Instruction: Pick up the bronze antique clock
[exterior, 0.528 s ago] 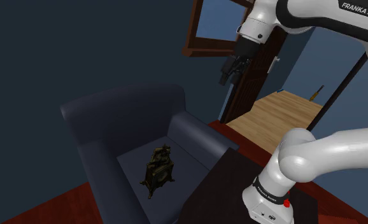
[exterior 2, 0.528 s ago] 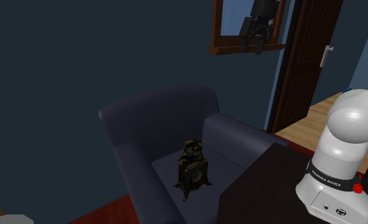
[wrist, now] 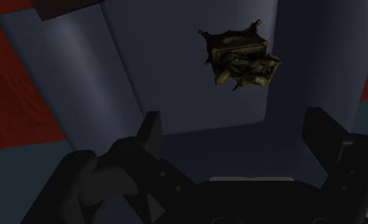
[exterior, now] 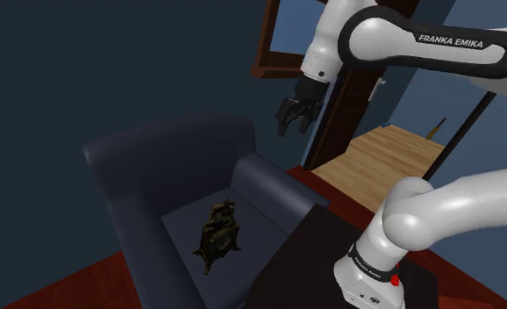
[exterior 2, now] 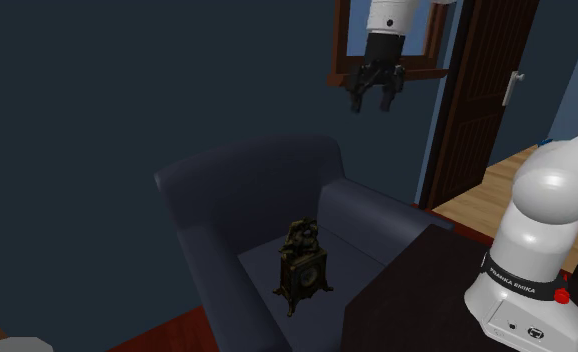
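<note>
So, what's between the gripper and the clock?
Nothing but air: in the second exterior view the gripper hangs high above the antique clock on the armchair seat.

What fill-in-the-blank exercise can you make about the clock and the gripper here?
1. The clock stands on the seat of a dark blue ____.
2. The gripper hangs high ____ the clock, not touching it.
3. Its fingers stand apart, so the gripper is ____.
Missing words: armchair; above; open.
</note>
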